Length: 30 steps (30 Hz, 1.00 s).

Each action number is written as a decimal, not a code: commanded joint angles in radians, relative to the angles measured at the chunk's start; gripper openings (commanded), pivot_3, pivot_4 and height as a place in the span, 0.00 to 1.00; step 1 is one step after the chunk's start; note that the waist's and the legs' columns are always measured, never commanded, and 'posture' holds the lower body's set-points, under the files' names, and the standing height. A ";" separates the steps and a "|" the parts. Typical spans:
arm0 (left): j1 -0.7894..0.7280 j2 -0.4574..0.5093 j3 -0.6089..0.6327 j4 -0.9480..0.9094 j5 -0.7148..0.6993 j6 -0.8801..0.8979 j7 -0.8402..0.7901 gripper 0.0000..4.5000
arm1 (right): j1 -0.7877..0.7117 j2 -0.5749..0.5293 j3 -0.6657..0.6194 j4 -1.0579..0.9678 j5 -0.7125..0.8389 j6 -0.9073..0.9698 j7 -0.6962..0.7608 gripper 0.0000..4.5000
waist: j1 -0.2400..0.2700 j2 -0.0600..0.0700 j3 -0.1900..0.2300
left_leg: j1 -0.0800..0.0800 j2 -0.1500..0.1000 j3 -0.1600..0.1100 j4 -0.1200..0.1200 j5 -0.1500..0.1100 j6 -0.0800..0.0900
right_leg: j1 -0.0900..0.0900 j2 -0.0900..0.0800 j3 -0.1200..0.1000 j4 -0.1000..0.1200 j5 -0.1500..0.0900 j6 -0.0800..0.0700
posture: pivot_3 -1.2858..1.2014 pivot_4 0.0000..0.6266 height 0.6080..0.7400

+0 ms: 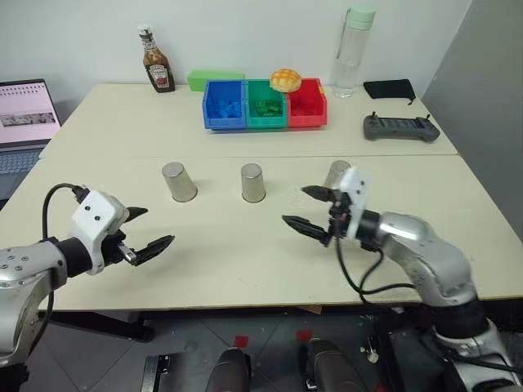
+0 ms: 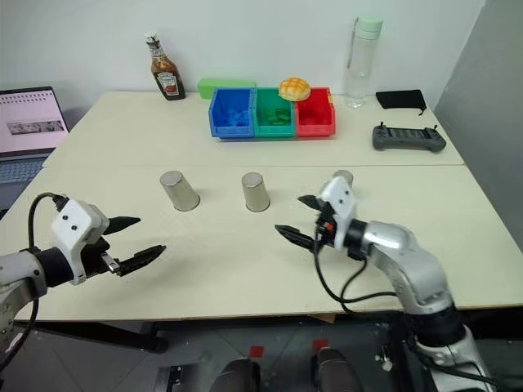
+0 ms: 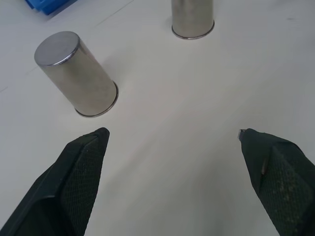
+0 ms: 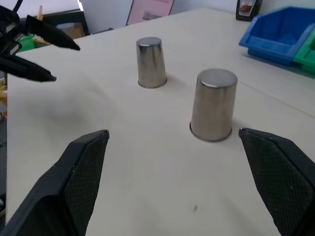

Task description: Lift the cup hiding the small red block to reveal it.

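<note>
The left gripper (image 3: 172, 135) occupies the bottom of the frame, with one black finger (image 3: 74, 182) rising from the lower left corner and the other at the lower right. The two textured fingers stand wide apart, with bare table (image 3: 172, 162) visible between them and nothing gripped.

An inverted silver cup (image 3: 78, 74) stands in the upper left of the frame, rim down on the table, its closed base facing up. It lies just above the lower-left finger and is not in contact with it.

A second silver cup (image 3: 193, 17) stands at the top centre, cropped by the upper edge.

A blue bin (image 3: 49, 5) shows at the upper left corner.
</note>
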<state>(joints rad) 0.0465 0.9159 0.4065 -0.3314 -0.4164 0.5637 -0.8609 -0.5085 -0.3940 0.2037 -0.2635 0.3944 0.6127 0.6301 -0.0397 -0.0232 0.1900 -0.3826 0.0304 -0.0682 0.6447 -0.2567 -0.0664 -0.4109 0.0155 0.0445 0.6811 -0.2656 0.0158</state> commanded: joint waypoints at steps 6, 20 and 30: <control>-0.041 0.002 -0.008 -0.048 -0.034 0.031 0.011 0.99 | -0.218 0.207 0.017 0.356 -0.139 -0.093 -0.125 1.00 | -0.001 0.000 0.000 | -0.001 0.000 0.000 0.000 0.000 0.000 | -0.001 0.000 0.000 0.000 0.000 -0.001 | 0.52 0.24 1.00; -0.061 0.009 -0.017 -0.055 -0.048 0.039 0.008 0.99 | -0.454 0.386 -0.050 0.848 -0.205 -0.279 -0.162 1.00 | -0.009 0.000 0.000 | -0.001 0.000 0.000 -0.001 0.000 0.000 | -0.002 0.000 0.000 0.000 0.001 -0.003 | 0.52 0.24 1.00; -0.055 0.019 -0.014 -0.078 -0.112 0.077 -0.041 0.99 | -0.597 0.452 -0.080 1.180 -0.258 -0.434 -0.157 1.00 | -0.015 0.000 0.000 | -0.002 0.000 0.000 -0.001 0.000 0.000 | -0.002 0.000 0.000 0.001 0.003 -0.005 | 0.52 0.24 1.00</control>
<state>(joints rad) -0.0057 0.9169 0.3786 -0.3672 -0.4963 0.6300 -0.8850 -1.0701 0.0445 0.1388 0.8934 0.1403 0.2181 0.4587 -0.0550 -0.0227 0.1903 -0.3843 0.0303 -0.0683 0.6434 -0.2568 -0.0664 -0.4131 0.0154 0.0445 0.6816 -0.2627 0.0108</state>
